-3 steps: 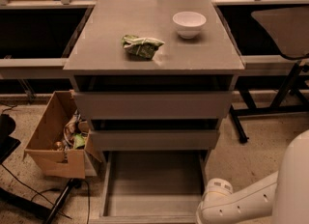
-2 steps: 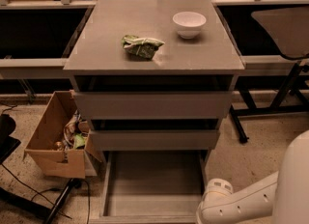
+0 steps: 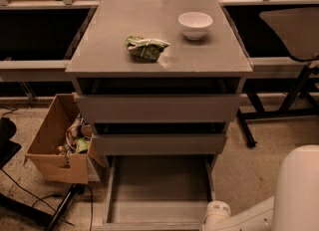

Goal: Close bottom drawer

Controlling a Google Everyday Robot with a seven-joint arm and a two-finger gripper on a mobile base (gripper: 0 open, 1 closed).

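The bottom drawer (image 3: 158, 190) of the grey cabinet (image 3: 159, 56) stands pulled far out toward me. It is a shallow, empty tray, and its front panel lies at the lower edge of the view. The two drawer fronts above it, the top one (image 3: 158, 107) and the middle one (image 3: 158, 144), stick out only a little. My white arm (image 3: 279, 200) comes in at the lower right, with a round joint (image 3: 217, 211) beside the drawer's right front corner. My gripper is below the edge of the view and does not show.
A white bowl (image 3: 195, 24) and a crumpled green bag (image 3: 145, 47) sit on the cabinet top. An open cardboard box (image 3: 60, 145) of clutter stands on the floor to the left. A chair base (image 3: 30, 210) and cables lie at lower left. Black table legs (image 3: 249, 130) stand to the right.
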